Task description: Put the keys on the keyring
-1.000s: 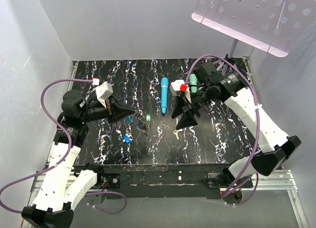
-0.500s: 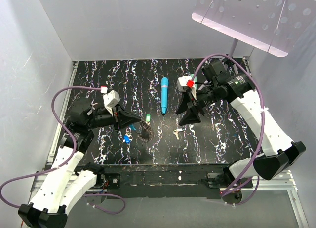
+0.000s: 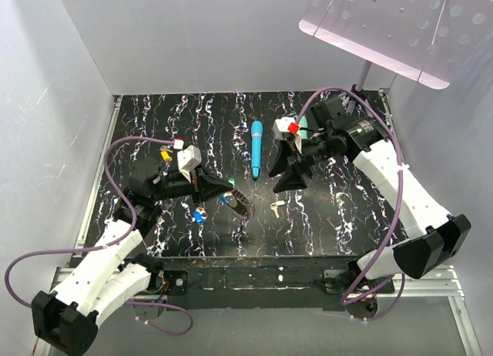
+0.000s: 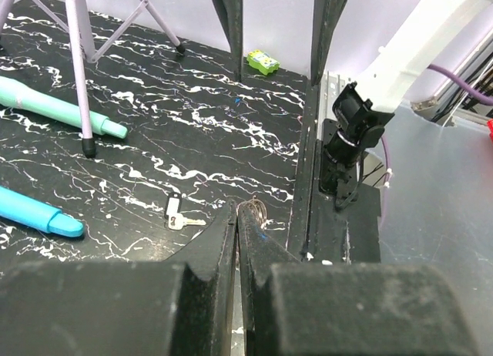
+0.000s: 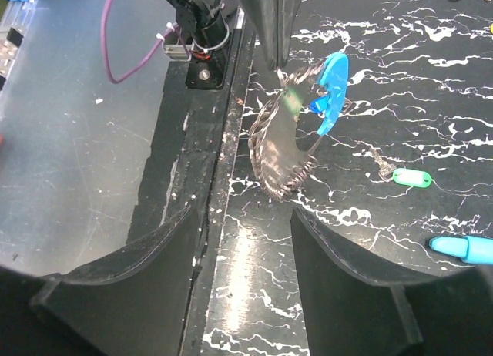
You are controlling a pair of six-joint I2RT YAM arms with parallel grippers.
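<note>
Pincer tips on the left arm [image 3: 225, 189] are pressed together, and we see them pinching the keyring [image 3: 240, 205] at its upper end. From the right wrist view the loop hangs below those tips. Its bright blue band [image 5: 331, 90] sits on the side toward the green key, and the grey beaded chain [image 5: 277, 152] is twisted into a rope-like curve beneath. The lowest part of the chain hangs well above the desk [image 3: 339, 217]. In the left wrist view the two fingers meet with no gap, and a bit of chain [image 4: 253, 213] shows just past them.

Our right pincer [image 3: 285, 182] is spread, with nothing between its fingers. It hangs over the middle of the desk, to the right of the keyring and apart from it, pointing toward the loop.

None of the keys we can see is on the ring. The pale cream key [image 3: 275, 209] lies flat on the desk just below the right pincer. The green key [image 3: 231, 183] lies near the left pincer's tips, on their far side. The blue key [image 3: 198, 216] lies beside the left arm, nearer the front edge. A small yellow one [image 3: 164, 150] lies farther left, close to the left arm's cable.

A long blue wand [image 3: 256, 148] lies between the two arms toward the back of the desk. A teal wand [image 3: 302, 125] lies partly hidden behind the right arm.
</note>
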